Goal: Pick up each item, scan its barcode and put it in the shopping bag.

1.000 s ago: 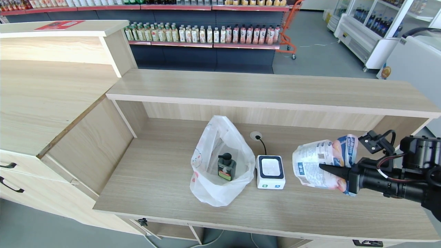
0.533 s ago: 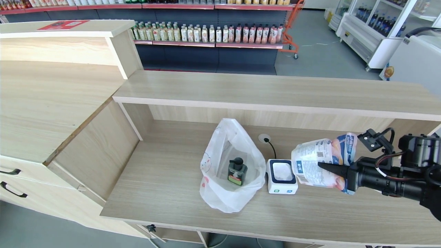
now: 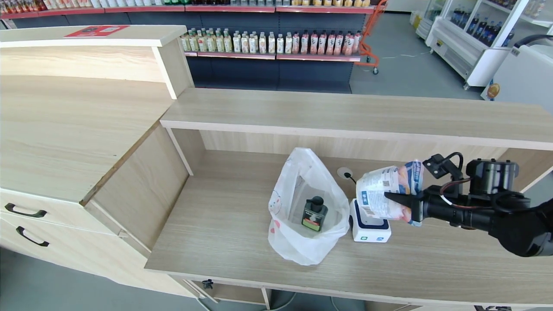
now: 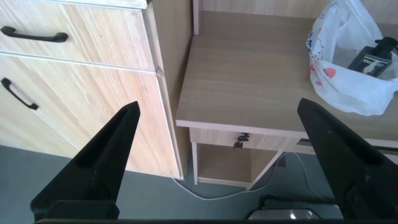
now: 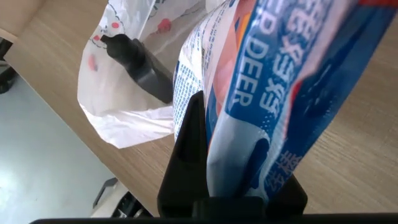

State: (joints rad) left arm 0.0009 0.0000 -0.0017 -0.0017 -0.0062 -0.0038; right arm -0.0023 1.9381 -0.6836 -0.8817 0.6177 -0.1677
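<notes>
We see a matt, pale wood-grain counter (image 3: 224,224) and a thin, crinkled, translucent plastic shopping bag (image 3: 285,242). The pouch (image 3: 382,194) looks like glossy printed film, and the scanner (image 3: 371,233) like smooth white plastic.

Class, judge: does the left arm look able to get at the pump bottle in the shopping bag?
Probably yes: the left gripper is open and empty, bare counter lies between, and the shopping bag gapes above the pump bottle.

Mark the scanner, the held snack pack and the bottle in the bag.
scanner (image 3: 371,235): head view, white front face.
snack pack (image 3: 374,187): head view, printed back panel.
bottle (image 3: 314,216): head view, dark body.
</notes>
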